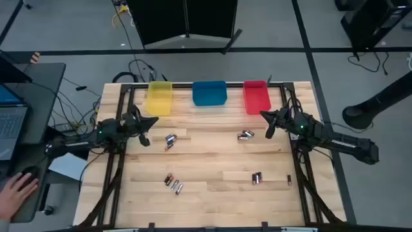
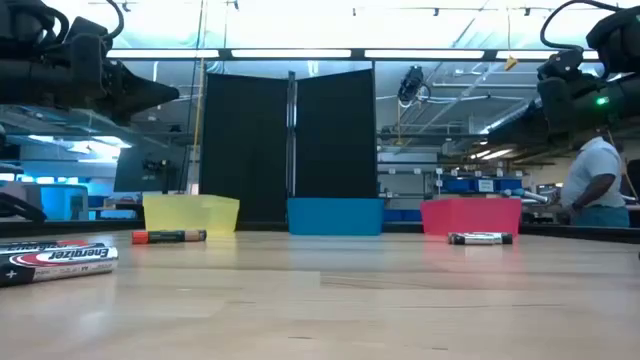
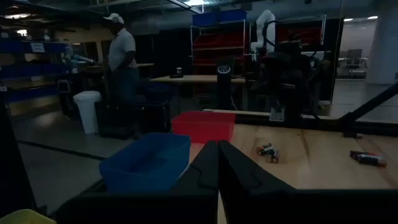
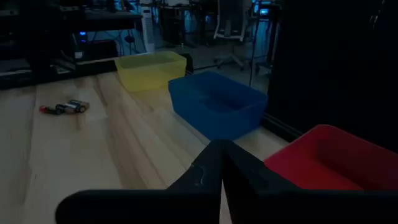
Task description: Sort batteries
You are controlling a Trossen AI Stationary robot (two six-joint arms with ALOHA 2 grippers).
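High view shows the sorting not yet begun, as far as can be judged: the yellow bin (image 1: 159, 96), blue bin (image 1: 210, 93) and red bin (image 1: 256, 96) stand in a row along the far edge of the table (image 1: 212, 193), and none shows anything inside. All the batteries lie loose on the wood in small clusters. One cluster (image 1: 170, 140) sits near the left gripper (image 1: 147, 131), another (image 1: 245, 135) near the right gripper (image 1: 271, 124). Closer to the near edge lie a group (image 1: 173, 183) left of centre, a pair (image 1: 257, 178) right of centre, and a single cell (image 1: 289, 180) just beyond that pair.

Both arms hover at the table's sides, level with the upper clusters and well apart from each other. In each wrist view the two fingers meet at a point with no gap and nothing between them, so both grippers are closed and empty. The low view confirms cells resting on the tabletop in front of the bins, including a large one (image 2: 58, 262) close to the camera.

Every battery remains to be picked up and dropped into a bin; the clusters nearest each gripper look like the natural first targets. A person stands in the room behind the table.
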